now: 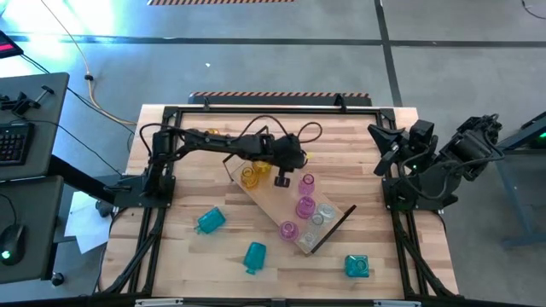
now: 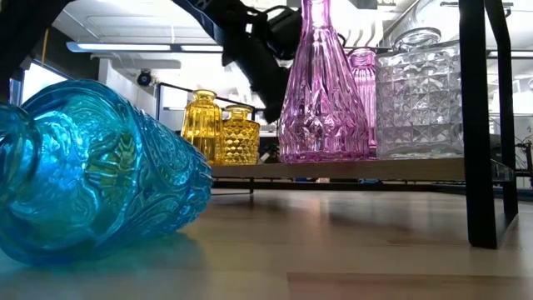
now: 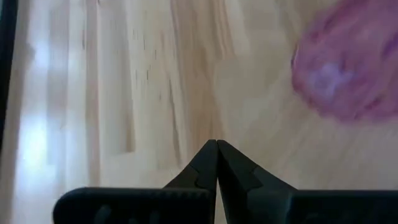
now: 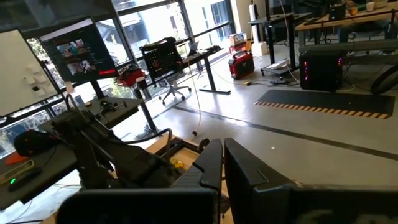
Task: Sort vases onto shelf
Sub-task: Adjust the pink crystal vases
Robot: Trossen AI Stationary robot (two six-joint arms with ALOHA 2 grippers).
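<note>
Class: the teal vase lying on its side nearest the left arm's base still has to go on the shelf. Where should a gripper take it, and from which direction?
Grip the teal vase across its narrower neck end, coming straight down from above. It lies on its side on the tabletop, clear of the shelf, so its rounded, patterned body would likely slip or roll between the fingers.

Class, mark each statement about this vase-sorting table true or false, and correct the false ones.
1. Three blue vases lie off the shelf. True.
2. The left gripper holds a pink vase. False: it is shut and empty, above the shelf.
3. Two yellow vases stand on the shelf. True.
4. The right gripper is over the shelf. False: that arm waits at the table's right edge.
</note>
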